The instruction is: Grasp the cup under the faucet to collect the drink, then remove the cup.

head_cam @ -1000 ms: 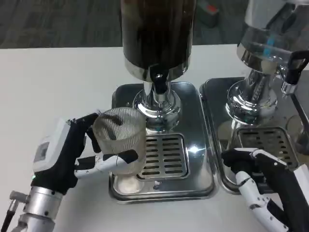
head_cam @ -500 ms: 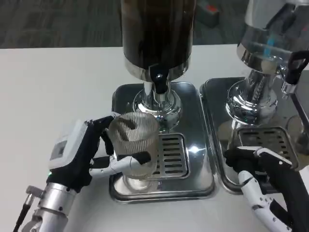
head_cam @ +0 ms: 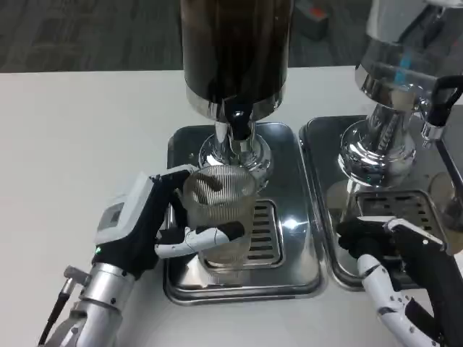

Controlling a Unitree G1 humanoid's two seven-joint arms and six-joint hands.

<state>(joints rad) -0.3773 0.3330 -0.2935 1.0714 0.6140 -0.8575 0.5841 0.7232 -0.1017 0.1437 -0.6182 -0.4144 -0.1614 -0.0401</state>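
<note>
I can read no words, brands or numbers anywhere before me. My left hand (head_cam: 155,224) bears a small pale patch on its white back, but it is too blurred to tell whether it carries any text. The dispenser (head_cam: 235,50) and the cup (head_cam: 218,213) show no label I can make out.
</note>
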